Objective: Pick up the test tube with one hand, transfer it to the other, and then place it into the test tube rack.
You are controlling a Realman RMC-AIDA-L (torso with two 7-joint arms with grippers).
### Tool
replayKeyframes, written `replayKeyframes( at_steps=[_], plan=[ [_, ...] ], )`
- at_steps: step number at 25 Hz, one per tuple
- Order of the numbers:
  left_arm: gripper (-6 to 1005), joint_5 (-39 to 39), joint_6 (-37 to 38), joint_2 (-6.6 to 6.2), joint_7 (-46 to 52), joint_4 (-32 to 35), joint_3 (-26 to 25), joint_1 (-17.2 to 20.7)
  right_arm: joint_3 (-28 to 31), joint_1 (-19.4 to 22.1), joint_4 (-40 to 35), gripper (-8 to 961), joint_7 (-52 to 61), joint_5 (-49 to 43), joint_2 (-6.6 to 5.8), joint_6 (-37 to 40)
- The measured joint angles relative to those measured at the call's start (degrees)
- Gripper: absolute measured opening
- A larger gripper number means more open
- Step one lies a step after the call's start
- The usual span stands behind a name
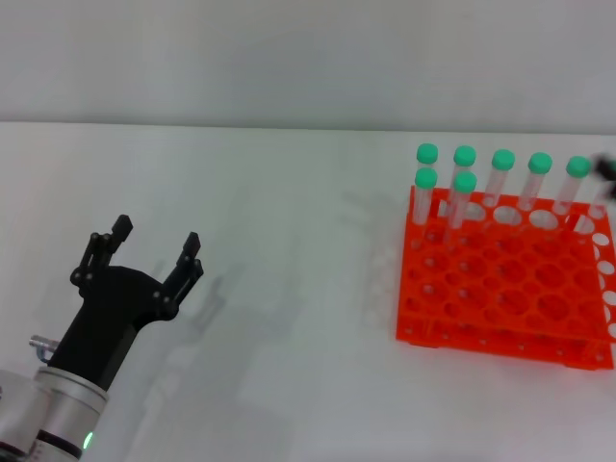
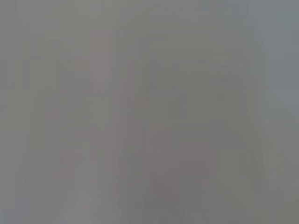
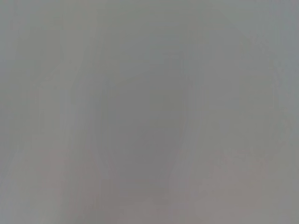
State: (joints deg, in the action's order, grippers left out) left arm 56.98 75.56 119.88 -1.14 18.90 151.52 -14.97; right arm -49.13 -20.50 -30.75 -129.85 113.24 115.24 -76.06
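Note:
The orange test tube rack (image 1: pixel 500 303) stands on the white table at the right. Several green-capped clear test tubes (image 1: pixel 465 192) stand upright in its far rows. No tube lies loose on the table in the head view. My left gripper (image 1: pixel 154 245) is at the lower left, above bare table and far from the rack, open and empty. A small blurred black part of my right gripper (image 1: pixel 604 171) shows at the right edge, beside the rightmost tube's cap (image 1: pixel 577 166). Both wrist views show only blurred grey.
The white table (image 1: pixel 289 318) stretches between the left gripper and the rack. A pale wall runs along the table's far edge. Most of the rack's near holes hold nothing.

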Motion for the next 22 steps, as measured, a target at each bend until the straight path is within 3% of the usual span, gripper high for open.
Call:
replayKeyframes(
  at_steps=[5, 7, 15, 22],
  plan=[
    [849, 2.1, 0.0, 0.0, 1.6, 0.0, 0.0, -0.7, 9.8, 0.7, 15.9, 778, -14.3, 19.6, 0.15, -0.7],
    [850, 2.8, 0.0, 0.0, 2.0, 0.0, 0.0, -1.1, 11.4, 0.5, 19.5, 776, -18.9, 23.5, 0.13, -0.1],
    [853, 4.2, 0.0, 0.08, 3.8, 0.0, 0.0, -1.6, 12.2, -1.1, 22.6, 771, -25.6, 25.4, 0.26, 13.9],
    [855, 4.3, -0.1, 0.09, 4.1, 0.2, 0.1, -1.5, 12.1, -1.6, 23.6, 771, -25.6, 25.2, 0.41, 14.0]
  ],
)
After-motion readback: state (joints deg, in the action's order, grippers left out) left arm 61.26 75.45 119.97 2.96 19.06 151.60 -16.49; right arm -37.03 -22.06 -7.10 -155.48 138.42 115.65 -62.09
